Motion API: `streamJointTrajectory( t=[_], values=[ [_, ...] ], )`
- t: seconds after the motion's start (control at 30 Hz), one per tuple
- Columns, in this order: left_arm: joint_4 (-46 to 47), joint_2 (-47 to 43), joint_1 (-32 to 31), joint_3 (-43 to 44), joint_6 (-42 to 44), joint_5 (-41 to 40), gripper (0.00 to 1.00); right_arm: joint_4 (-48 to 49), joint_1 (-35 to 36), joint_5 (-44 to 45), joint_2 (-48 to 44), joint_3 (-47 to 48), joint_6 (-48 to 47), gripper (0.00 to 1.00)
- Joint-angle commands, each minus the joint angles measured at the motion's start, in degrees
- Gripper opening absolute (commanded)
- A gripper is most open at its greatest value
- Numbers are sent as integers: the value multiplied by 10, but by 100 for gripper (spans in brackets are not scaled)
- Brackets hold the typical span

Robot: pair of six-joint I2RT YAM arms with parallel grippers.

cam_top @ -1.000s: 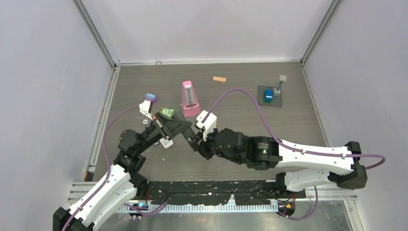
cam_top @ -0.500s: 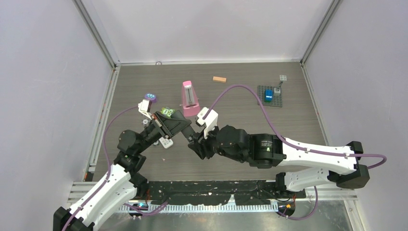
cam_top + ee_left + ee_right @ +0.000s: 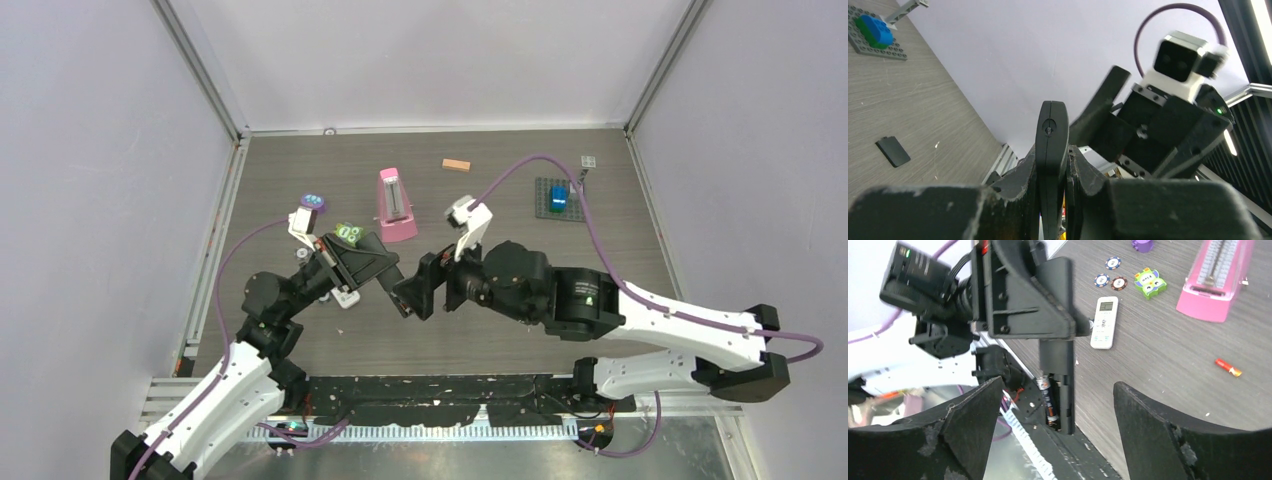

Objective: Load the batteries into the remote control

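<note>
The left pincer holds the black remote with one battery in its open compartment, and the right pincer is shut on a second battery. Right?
Not quite. The right wrist view shows the right pincer wide open and empty; a red battery lies loose on the table. The rest holds: the left pincer grips the black remote, with one battery in its open compartment.

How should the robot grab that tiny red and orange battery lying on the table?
Pinch the tiny red and orange cylindrical battery across the middle of its slim body, coming straight down from above. It lies flat on the grey wood-grain table with bare space along both long sides to close into; its ends look too small to catch.
</note>
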Motion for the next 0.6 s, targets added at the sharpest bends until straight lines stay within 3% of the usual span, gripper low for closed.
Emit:
streamJointTrajectory(
  t=[0.0, 0.13, 0.3, 0.57],
  values=[
    [32, -8, 0, 14, 23, 22, 0, 37, -33, -16, -42, -39, 130, 88],
    [37, -7, 0, 15, 25, 28, 0, 83, -65, -63, -47, -88, 178, 94],
    [37, -5, 0, 14, 29, 30, 0, 162, -85, -122, -35, -131, 218, 94],
    [28, -6, 0, 13, 29, 27, 0, 204, -94, -165, -20, -145, 245, 91]
  ],
)
